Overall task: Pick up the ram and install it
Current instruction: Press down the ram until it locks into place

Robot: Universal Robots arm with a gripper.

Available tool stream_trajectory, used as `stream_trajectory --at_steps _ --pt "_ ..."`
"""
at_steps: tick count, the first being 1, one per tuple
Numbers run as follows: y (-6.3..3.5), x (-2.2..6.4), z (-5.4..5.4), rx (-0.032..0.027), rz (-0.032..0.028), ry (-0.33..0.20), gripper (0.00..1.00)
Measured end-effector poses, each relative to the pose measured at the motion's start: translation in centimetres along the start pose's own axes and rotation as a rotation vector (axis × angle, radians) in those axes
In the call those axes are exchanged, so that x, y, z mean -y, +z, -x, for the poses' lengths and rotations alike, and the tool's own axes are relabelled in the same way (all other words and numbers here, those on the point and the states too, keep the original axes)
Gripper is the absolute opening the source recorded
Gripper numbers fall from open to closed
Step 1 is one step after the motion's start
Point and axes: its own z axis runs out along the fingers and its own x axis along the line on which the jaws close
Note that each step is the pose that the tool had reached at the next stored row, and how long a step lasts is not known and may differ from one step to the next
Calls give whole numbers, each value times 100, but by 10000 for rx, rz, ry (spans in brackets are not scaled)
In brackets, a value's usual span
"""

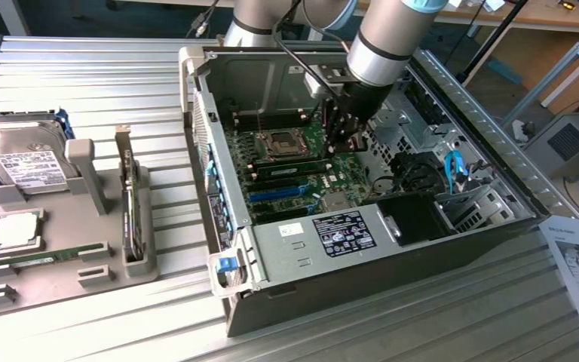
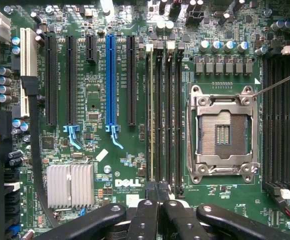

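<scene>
Open tower case (image 1: pixel 300 249) on its side, centre frame, on the slatted table (image 1: pixel 88 90), motherboard (image 1: pixel 320 181) exposed. The ram (image 1: pixel 289 168) stands on edge in the bank of black slots (image 2: pixel 167 115) just below the empty processor socket (image 1: pixel 280 139), mid-frame; gripper (image 2: pixel 157 200) sits over one end of it, fingers (image 2: pixel 146 215) pinched fully together, contact with the stick not discernible. Seating probably wants a straight, square downward push along the slot line, no twist, until the end latches (image 2: pixel 149 48) close.

- I see my silver-and-grey jointed arm (image 1: pixel 385 41) slanting steeply downward from the upper edge.
- My black two-fingered gripper (image 1: pixel 344 137) (image 2: pixel 158 200) points straight down, its fingers (image 2: pixel 145 220) pressed together.
</scene>
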Motion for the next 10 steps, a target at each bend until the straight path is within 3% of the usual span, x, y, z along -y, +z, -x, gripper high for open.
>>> stream_trajectory --at_steps 5,10 --pt "4 0 -3 0 0 1 11" --pt "72 2 -9 0 0 1 11"
